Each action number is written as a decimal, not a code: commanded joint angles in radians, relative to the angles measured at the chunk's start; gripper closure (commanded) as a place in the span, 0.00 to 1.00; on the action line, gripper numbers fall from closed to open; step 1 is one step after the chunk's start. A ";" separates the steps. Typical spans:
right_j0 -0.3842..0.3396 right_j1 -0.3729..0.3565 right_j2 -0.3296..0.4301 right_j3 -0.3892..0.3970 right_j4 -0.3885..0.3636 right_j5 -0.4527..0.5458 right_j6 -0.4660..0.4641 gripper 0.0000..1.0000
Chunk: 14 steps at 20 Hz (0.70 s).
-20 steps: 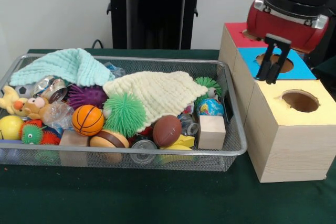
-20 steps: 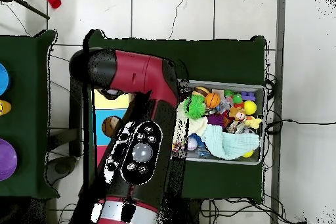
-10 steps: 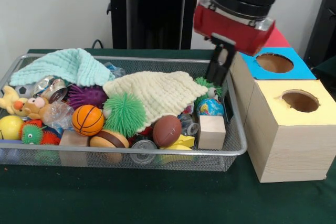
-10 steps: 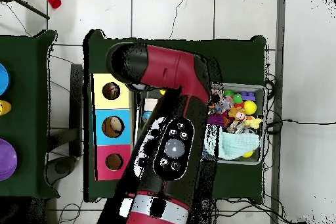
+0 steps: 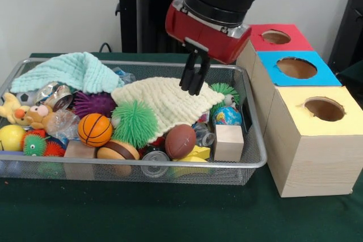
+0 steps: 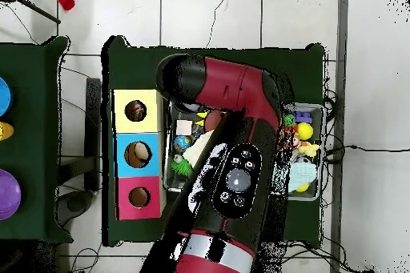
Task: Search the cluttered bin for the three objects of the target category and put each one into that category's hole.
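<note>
The wire mesh bin [image 5: 142, 164] is full of toys; the arm covers most of it in the overhead view [image 6: 311, 107]. My gripper [image 5: 191, 90] hangs high above the near right part of the bin, by the football, its fingers together and holding nothing. A small white spotted piece [image 5: 229, 101] shows between a green spiky ball and the globe ball [image 5: 228, 116]; I cannot tell whether it is a spotted bundle. No other bundle shows. The yellow-surround hole [image 5: 324, 109] is on the nearest, largest wood box, and shows in the overhead view [image 6: 135, 110].
The blue-surround box [image 5: 298, 67] and red-surround box [image 5: 276, 37] stand behind the yellow one, right of the bin. The bin also holds a mint cloth [image 5: 68, 72], basketball [image 5: 95, 130], green spiky ball [image 5: 135, 123], football [image 5: 180, 141] and wooden block [image 5: 229, 142].
The arm has swung from above the yellow-surround box leftward over the bin and now hangs above its near right part, by the football. Nothing in the bin has moved.
</note>
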 commanded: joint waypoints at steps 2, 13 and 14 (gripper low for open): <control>-0.003 0.064 0.005 0.080 -0.068 0.069 0.140 1.00; -0.050 0.095 0.011 0.108 -0.087 -0.010 0.096 1.00; -0.067 0.082 0.035 0.131 -0.078 -0.046 0.077 1.00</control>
